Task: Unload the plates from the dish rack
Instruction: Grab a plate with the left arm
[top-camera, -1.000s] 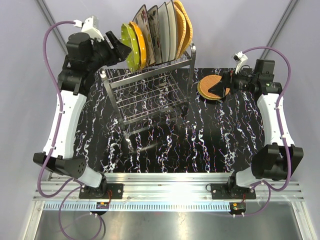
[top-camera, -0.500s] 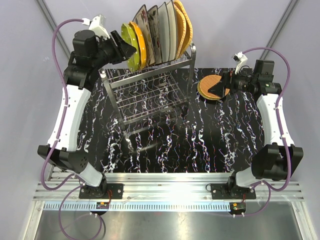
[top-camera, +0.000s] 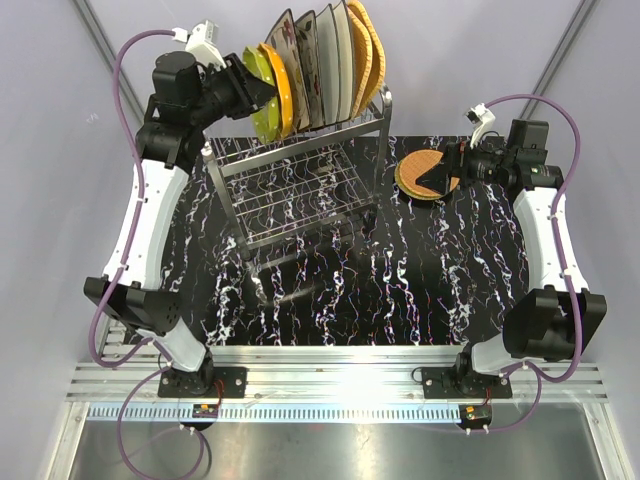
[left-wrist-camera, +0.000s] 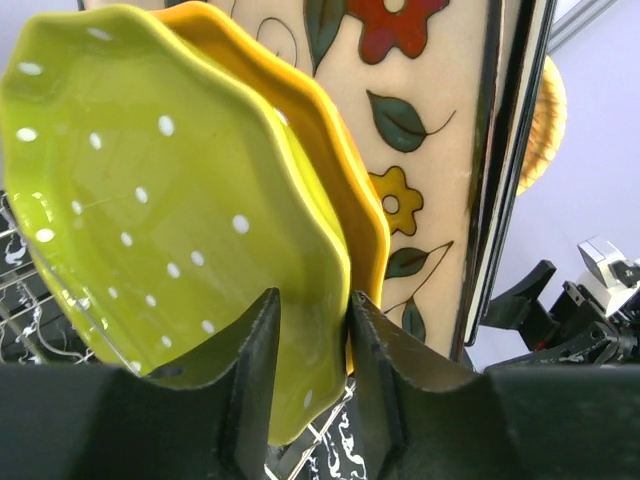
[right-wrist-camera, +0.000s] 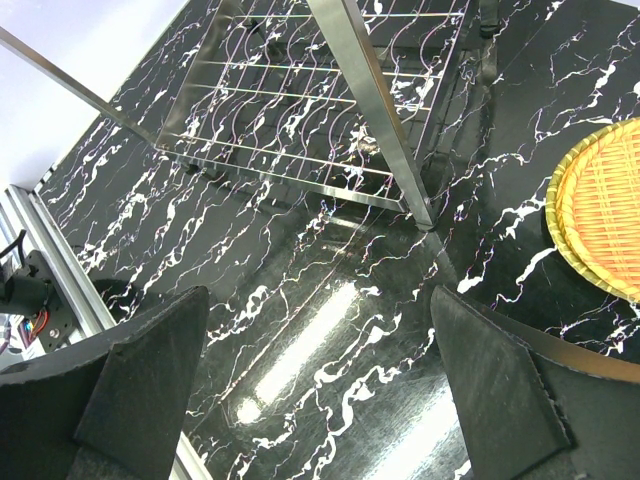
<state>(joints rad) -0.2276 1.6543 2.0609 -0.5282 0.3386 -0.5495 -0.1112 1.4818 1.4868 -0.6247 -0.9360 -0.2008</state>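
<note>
The left tool (left-wrist-camera: 313, 300), at the upper left of the overhead view, straddles the lower rim of the lime-green plate (left-wrist-camera: 150, 200), leftmost in the row standing on the dish rack (top-camera: 300, 190). The rim fills the gap, but I cannot tell if it is pinched. The right tool (right-wrist-camera: 320, 300) gapes wide above the desk (top-camera: 400, 290), just beside a woven plate (top-camera: 415, 168) at right

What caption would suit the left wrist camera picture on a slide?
Left gripper straddles the rim of the lime-green dotted plate, the end plate in the dish rack.
</note>
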